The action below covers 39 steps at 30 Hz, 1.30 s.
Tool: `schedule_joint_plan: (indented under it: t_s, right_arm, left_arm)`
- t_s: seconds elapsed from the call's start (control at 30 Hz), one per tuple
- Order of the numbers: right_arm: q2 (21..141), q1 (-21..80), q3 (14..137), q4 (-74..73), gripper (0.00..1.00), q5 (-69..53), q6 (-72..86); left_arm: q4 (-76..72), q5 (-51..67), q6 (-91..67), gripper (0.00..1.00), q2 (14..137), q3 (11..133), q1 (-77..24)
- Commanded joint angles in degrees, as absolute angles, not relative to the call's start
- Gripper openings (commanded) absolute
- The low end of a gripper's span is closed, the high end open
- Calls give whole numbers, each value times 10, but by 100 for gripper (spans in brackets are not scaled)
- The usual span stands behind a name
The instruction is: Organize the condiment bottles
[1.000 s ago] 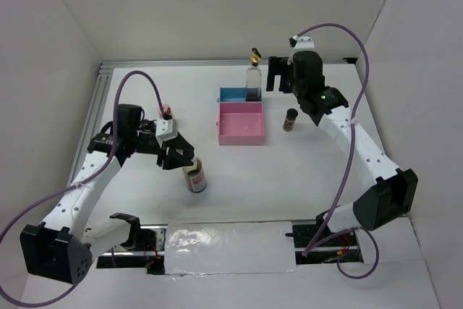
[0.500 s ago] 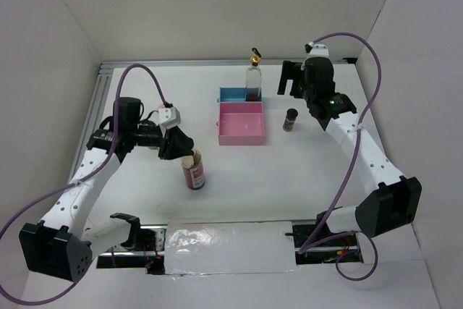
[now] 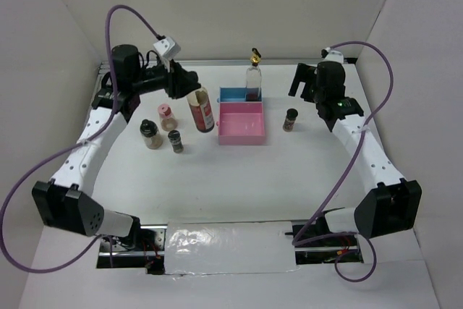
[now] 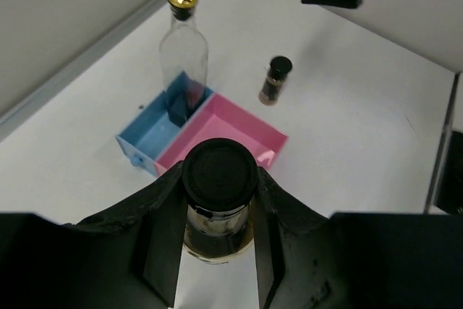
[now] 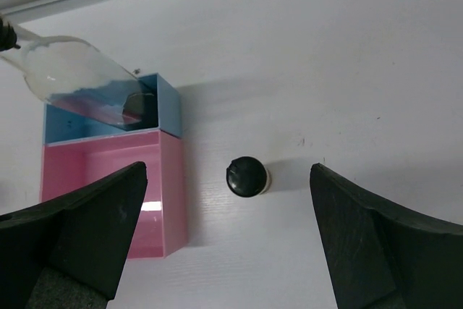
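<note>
The left gripper [image 3: 188, 85] pinches the black-capped bottle [image 3: 202, 111] at its neck (upright), just left of the pink tray [image 3: 242, 140]. The right gripper [image 3: 302, 83] hangs spread above a small jar [image 3: 290, 119].

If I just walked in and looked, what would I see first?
Probably the black-capped bottle with the red label, pinched between the left arm's fingers just left of the pink tray. Next, the tall clear bottle with a gold cap, standing in the blue tray behind it. On the right, the right arm's fingers hang wide open above a small dark-capped jar.
</note>
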State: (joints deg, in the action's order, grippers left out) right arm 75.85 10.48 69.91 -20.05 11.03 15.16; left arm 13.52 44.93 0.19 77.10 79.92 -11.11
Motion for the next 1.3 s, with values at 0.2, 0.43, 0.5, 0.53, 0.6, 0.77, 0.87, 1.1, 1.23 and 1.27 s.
schedule_joint_plan:
  t_s: [0.2,0.43,0.5,0.53,0.6,0.77,0.87,1.1,1.23,1.27]
  right_arm:
    - [781,47,708,-165,100,41,152]
    - [794,39,701,-146,100,48,141]
    - [801,33,706,-149,100,50,140]
    - [807,30,708,-148,100,49,139]
    - [813,26,713,-146,100,48,135]
    - [836,17,729,-157,100,47,128]
    - [839,14,734,-161,100,49,125]
    - [837,12,728,-165,100,36,120]
    - [824,13,717,-171,100,41,116]
    - [819,11,711,-171,100,42,115]
  left_arm:
    - [-92,366,-29,0,909,944,-171]
    - [-150,345,-22,0,1007,1040,-184]
    - [-156,349,-25,0,1034,1055,-185]
    - [-159,348,-25,0,1043,1063,-185]
    - [-167,349,-27,0,1067,1078,-185]
    - [-170,354,-37,0,1098,1099,-185]
    - [-166,366,-46,0,1107,1099,-185]
    - [-180,363,-28,0,1121,1085,-186]
    - [-192,370,-25,0,1132,1084,-185]
    - [-192,373,-28,0,1136,1084,-185]
